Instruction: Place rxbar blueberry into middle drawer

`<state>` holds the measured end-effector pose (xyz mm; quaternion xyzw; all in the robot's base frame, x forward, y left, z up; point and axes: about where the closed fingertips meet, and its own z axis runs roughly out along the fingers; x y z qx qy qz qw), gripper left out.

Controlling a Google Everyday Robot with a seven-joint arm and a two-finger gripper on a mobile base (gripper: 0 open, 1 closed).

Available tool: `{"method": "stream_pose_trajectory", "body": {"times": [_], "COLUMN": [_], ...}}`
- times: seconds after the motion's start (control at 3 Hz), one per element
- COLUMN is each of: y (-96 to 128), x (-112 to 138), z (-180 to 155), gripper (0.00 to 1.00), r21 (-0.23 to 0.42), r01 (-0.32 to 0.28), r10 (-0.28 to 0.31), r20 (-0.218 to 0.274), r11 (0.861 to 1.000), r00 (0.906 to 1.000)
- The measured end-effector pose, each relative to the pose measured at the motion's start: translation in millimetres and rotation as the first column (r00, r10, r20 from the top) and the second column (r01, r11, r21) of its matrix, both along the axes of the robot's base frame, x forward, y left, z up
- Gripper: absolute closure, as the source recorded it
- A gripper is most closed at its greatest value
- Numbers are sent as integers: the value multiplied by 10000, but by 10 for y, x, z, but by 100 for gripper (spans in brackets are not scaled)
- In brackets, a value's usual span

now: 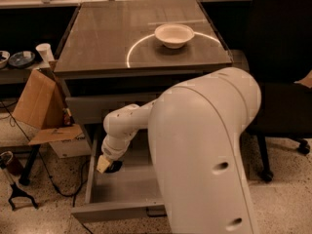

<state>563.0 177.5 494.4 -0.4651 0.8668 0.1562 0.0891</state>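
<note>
The middle drawer (127, 186) is pulled open below the table, showing its plain grey floor and left wall. My gripper (108, 165) is at the end of the white arm, lowered inside the drawer near its left wall, close to the floor. A small dark shape sits at its tip; I cannot tell what it is. The rxbar blueberry is not visible as such; it may be hidden by the gripper. My arm's bulky white upper part (204, 150) covers the right half of the drawer.
The upper grey drawer front (95, 107) is closed above. A white bowl (174, 34) stands on the tabletop. A cardboard box (39, 104) and a white cup (45, 52) are at the left. A black chair (282, 82) stands at the right.
</note>
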Motion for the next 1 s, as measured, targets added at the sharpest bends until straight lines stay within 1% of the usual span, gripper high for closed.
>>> {"method": "stream_pose_trajectory", "body": {"times": [0.33,0.67,1.0], "y": [6,-36,-48], "x": [49,156,241], "z": [-238,-414,-504], "gripper": [100,82,58], "r21": [-164,-317,-447], "r01": [261,1041,1746], "r10": [-264,-1052,-1769], "r20": [-209,-385,-542], "r11": [9995,9941,9836], "r00": [9994,9937,9827]}}
